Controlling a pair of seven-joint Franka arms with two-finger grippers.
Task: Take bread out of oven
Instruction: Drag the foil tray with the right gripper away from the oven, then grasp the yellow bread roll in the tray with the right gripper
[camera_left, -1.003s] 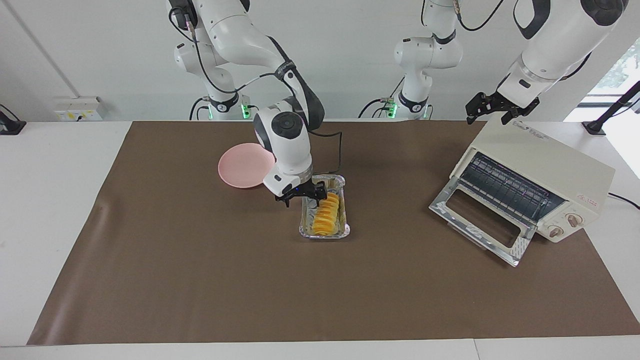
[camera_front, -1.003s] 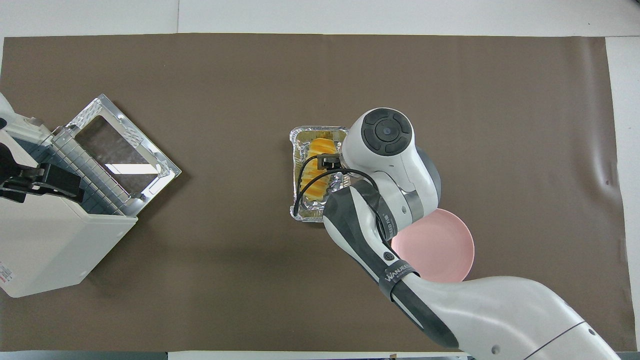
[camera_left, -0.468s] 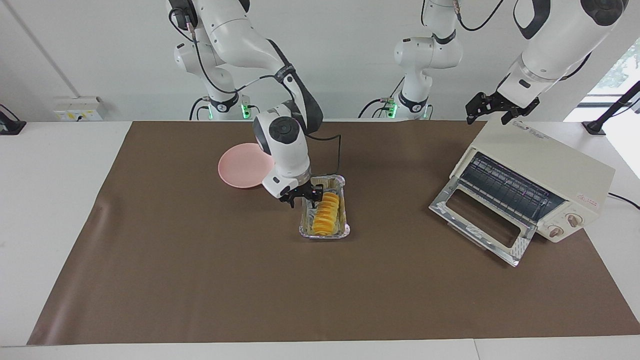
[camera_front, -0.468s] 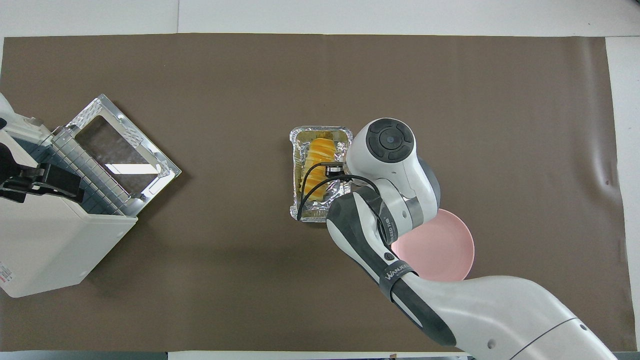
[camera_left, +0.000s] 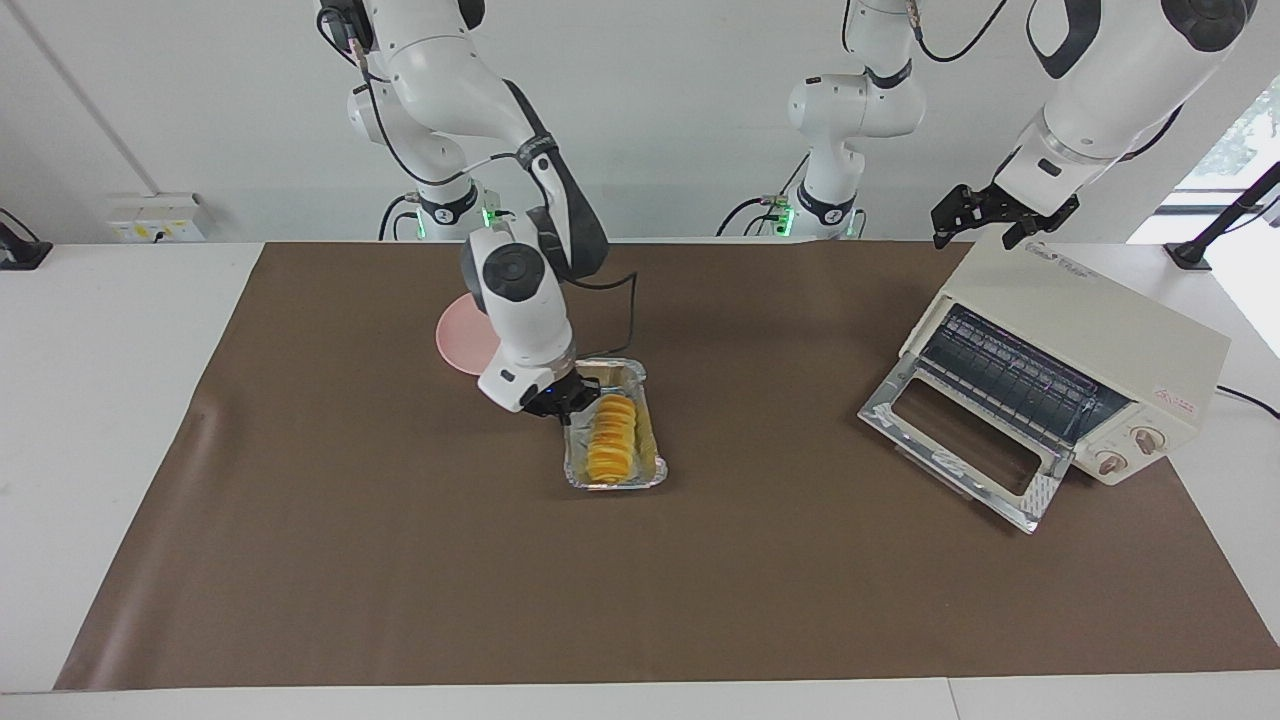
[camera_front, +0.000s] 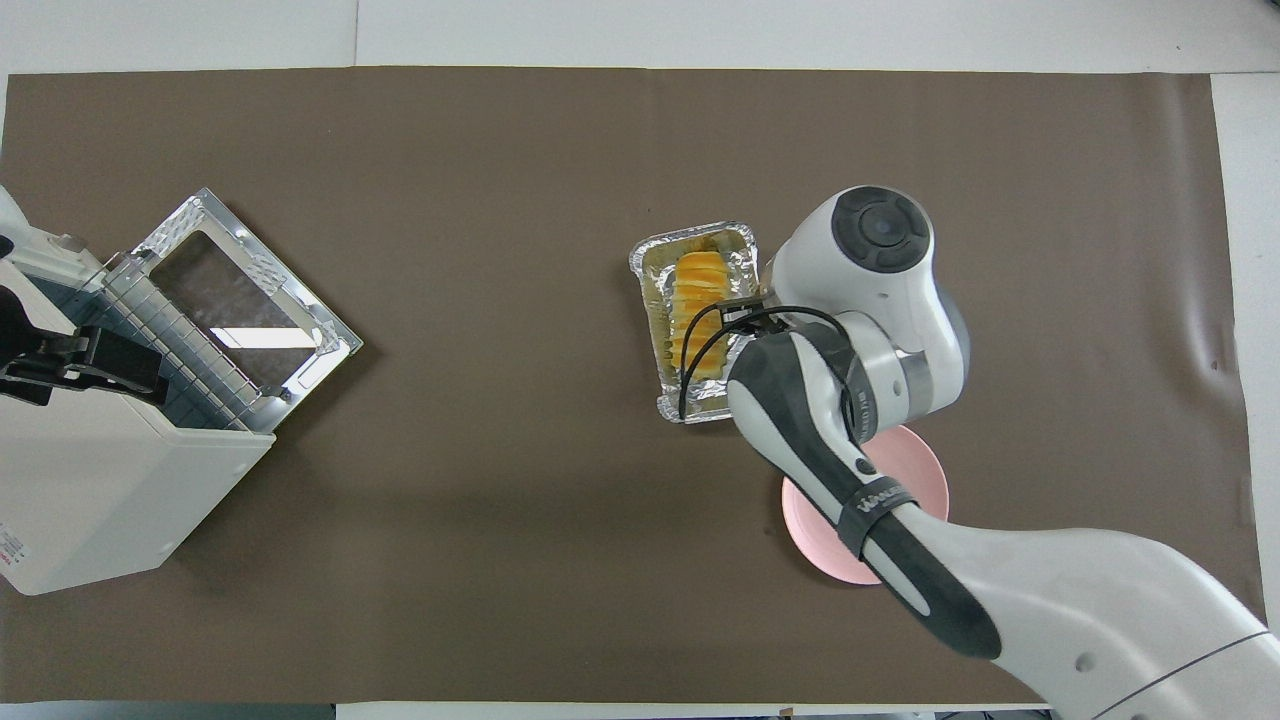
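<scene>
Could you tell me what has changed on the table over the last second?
The right pincer shut on the rim of the foil tray and dragged it, with the bread in it, toward the right arm's end of the table, beside the pink plate. The oven, with its door down, and the left pincer over it, open, stayed as they were.

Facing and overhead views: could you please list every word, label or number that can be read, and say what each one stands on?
No text here can be read for certain.
Top of the oven: dark print, too small to read.
Side of the oven: red label, too small to read.
Right arm's black band: white lettering, too blurred to read.
</scene>
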